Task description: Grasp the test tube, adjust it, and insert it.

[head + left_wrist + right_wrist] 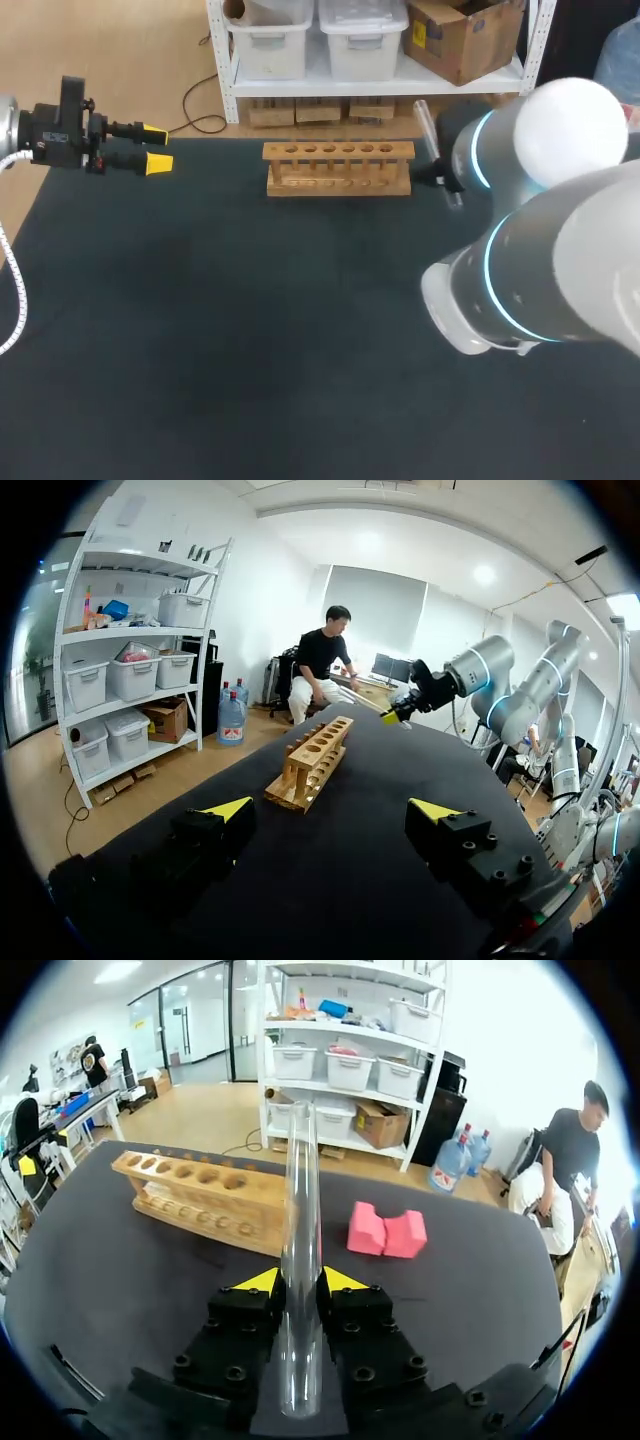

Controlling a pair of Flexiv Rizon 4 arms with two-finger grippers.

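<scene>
- The right gripper [300, 1282] clamps a clear test tube [300, 1200] between its yellow tips, above the table near one end of the wooden rack [338, 167].
- The left gripper [155, 146] hovers spread and empty, well apart from the rack.

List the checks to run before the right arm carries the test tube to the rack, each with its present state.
1. Grip: the right gripper has a finger on each side of the test tube: ok.
2. Holes of the rack empty: ok.
3. Tube over a hole: not ok; it is off the rack's end.
4. The left gripper open and well away from the rack: ok.
5. Tube truly upright: not ok; it is tilted.
6. The pink block out of the path: ok.
</scene>
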